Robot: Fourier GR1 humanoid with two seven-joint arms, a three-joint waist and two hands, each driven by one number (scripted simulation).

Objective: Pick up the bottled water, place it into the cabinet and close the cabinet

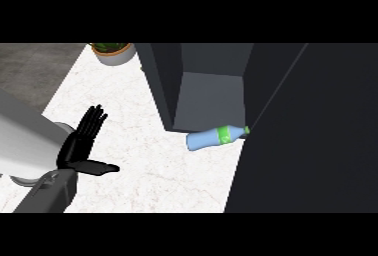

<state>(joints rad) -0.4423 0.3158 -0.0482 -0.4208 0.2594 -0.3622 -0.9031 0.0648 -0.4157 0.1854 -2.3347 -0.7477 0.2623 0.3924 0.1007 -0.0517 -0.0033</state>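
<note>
At the cabinet's [164, 75] mouth, the bottle [214, 136] lies on its side, cap touching the dark door [310, 125]; it looks barely inside, so I'd slide it deeper onto the shelf [210, 97] before swinging the door; left hand [74, 150] rests low-left, fingers straight, holding nothing; right hand unseen; open counter [148, 165] between hand and bottle; pot [112, 52] well apart.
</note>
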